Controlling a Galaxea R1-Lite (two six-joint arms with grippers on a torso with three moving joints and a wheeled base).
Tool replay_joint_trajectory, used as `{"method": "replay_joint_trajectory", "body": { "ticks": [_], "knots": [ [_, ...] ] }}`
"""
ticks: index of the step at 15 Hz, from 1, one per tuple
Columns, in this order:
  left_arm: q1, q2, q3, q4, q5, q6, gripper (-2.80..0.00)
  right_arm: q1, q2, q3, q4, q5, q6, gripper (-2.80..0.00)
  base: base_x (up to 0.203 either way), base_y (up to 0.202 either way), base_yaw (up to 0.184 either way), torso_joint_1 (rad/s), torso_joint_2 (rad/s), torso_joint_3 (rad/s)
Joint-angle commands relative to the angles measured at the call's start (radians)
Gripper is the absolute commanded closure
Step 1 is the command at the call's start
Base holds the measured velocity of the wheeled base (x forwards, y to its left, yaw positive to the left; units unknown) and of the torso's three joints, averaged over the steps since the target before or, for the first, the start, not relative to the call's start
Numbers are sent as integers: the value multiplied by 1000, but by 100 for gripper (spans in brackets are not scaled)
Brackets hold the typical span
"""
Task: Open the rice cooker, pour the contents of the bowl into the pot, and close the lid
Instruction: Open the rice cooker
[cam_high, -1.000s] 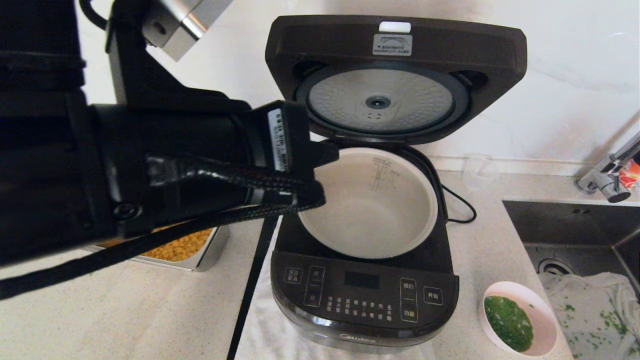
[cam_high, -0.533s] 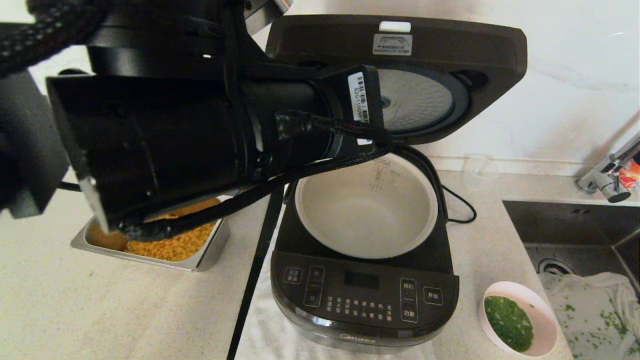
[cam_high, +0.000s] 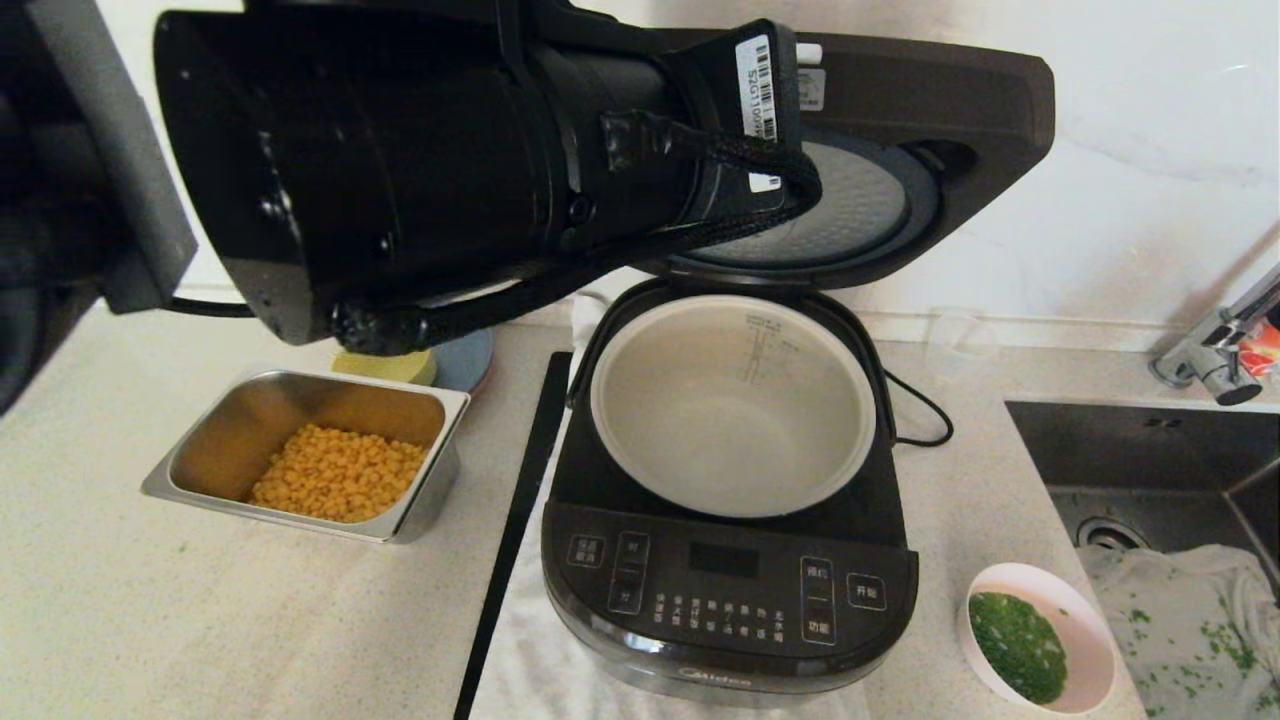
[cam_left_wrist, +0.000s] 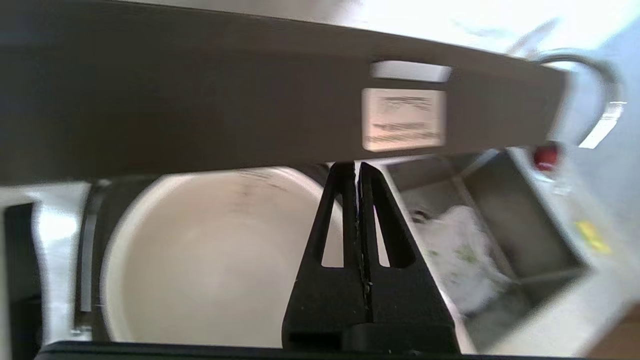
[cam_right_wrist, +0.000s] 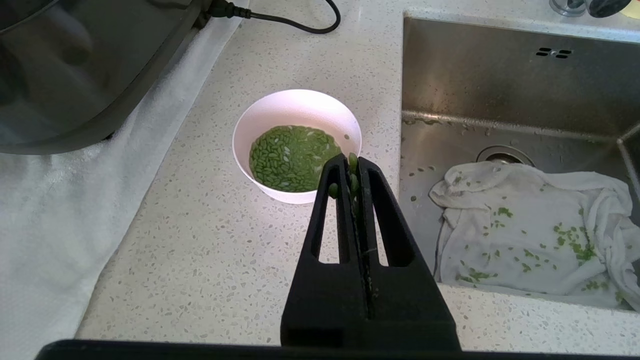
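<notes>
Table (cam_high: 200, 620), speckled pale stone, carries everything I see. Sink (cam_high: 1150, 470) sits at its right with a herb-flecked white cloth (cam_high: 1180, 610) inside. Rice cooker (cam_high: 730, 590) stands centre on a white towel, lid (cam_high: 940, 100) hinged upright, pot (cam_high: 735, 440) bare inside. Left arm hangs high before the lid; my left tool (cam_left_wrist: 356, 172) is closed on nothing, just under the lid's edge. Steel tray (cam_high: 190, 470) of corn kernels lies left. Bowl (cam_high: 1085, 620) with green contents (cam_high: 1015, 645) rests right of the cooker. Right tool (cam_right_wrist: 352, 170) is closed short of it, green bits stuck at its tips.
</notes>
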Motion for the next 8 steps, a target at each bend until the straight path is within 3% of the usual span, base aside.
{"method": "replay_joint_trajectory", "body": {
  "ticks": [1, 4, 8],
  "knots": [
    [0, 39, -11, -30, 24, 12, 0, 0, 0, 0, 0, 0, 0, 0, 0, 0, 0, 0, 0, 0],
    [0, 95, -20, -132, 54, 64, 0, 0, 0, 0, 0, 0, 0, 0, 0, 0, 0, 0, 0, 0],
    [0, 120, -69, -150, 75, 96, 0, 0, 0, 0, 0, 0, 0, 0, 0, 0, 0, 0, 0, 0]
  ]
}}
